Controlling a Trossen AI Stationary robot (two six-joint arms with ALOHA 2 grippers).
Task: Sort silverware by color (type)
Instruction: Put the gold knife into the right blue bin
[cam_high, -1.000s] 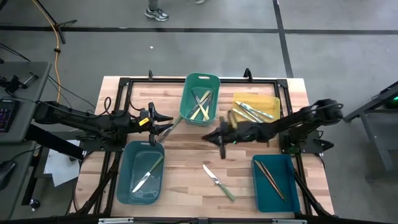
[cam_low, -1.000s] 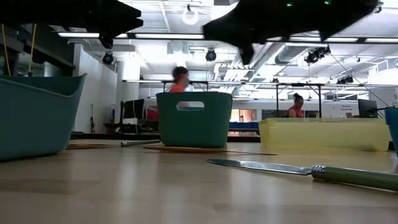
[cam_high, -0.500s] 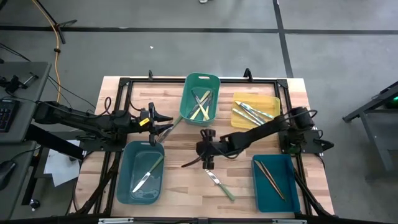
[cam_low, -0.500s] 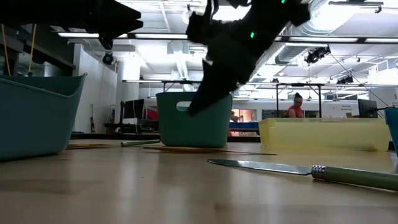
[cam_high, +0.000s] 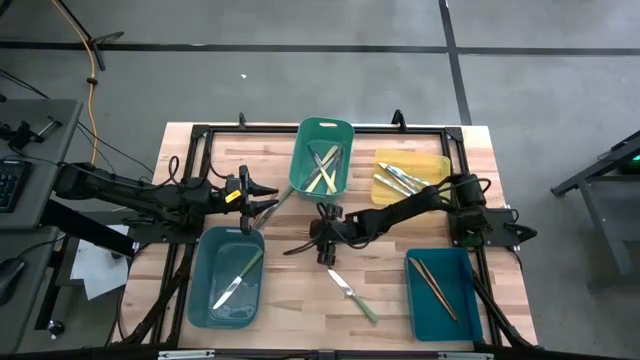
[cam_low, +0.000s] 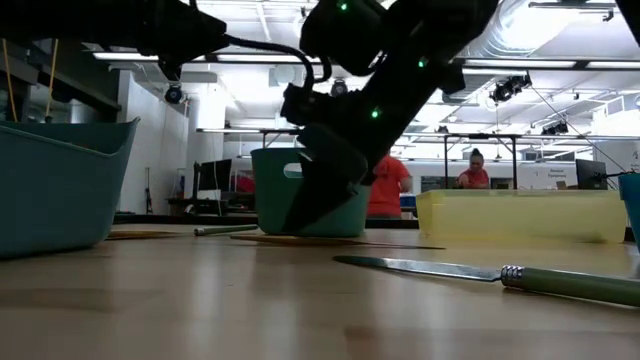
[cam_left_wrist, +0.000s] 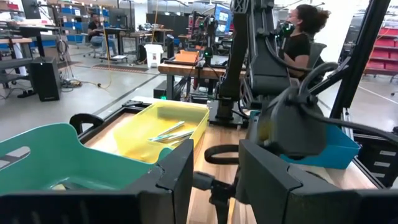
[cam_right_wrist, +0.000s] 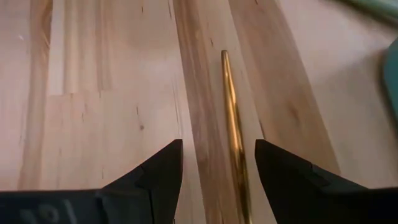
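The pale butcher-block wooden worktop (cam_high: 300, 290) sits inside a black metal frame on a grey concrete floor (cam_high: 330, 80) crossed by dark tape lines. Beyond the worktop the room is a strip-lit workshop with benches and racks; two people in red tops are behind the bins.

The green rectangular plastic bin (cam_high: 322, 160) at the worktop's far middle is the landmark. It holds pale-handled silverware. Just right of it the yellow plastic bin (cam_high: 411, 175) holds several utensils. Toward the near edge, the large teal plastic bin (cam_high: 227, 277) to its left holds one knife, and the smaller teal bin (cam_high: 445, 283) to its right holds dark-handled pieces.

The right claw (cam_high: 327, 247), half open, is low over the bare wood just in front of the green bin, straddling a slim dark-brown, gold-glinting utensil handle (cam_right_wrist: 233, 124) without touching it. The left claw (cam_high: 262, 203) hovers just left of the green bin, part-spread, nothing visibly between its fingers.

A green-handled metal knife (cam_high: 351, 292) lies loose in front of the right claw.
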